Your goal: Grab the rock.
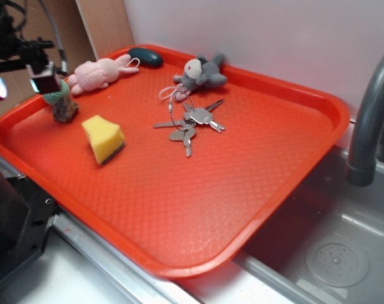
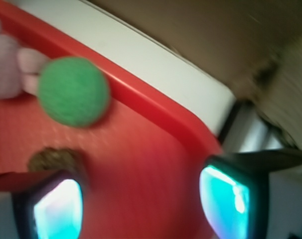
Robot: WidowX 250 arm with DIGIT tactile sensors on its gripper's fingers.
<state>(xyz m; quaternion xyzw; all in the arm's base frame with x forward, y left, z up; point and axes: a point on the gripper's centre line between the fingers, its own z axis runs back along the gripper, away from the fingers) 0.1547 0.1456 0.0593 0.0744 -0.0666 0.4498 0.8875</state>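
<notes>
The rock (image 1: 65,110) is a small jagged brown-grey lump on the red tray (image 1: 198,190), near its left rim, just below the green crocheted ball (image 1: 57,92). In the wrist view the rock (image 2: 54,158) peeks out above my left finger, and the green ball (image 2: 74,90) lies beyond it. My gripper (image 1: 43,81) hovers over the tray's left edge, above and left of the rock. Its jaws stand wide apart with only red tray between them in the wrist view (image 2: 141,204). The view is blurred.
A yellow sponge (image 1: 104,138) lies right of the rock. A pink plush bunny (image 1: 100,71), a dark teal oval (image 1: 146,57), a grey plush (image 1: 203,74) and keys (image 1: 192,123) lie farther back. A sink with a grey tap (image 1: 369,120) is at right.
</notes>
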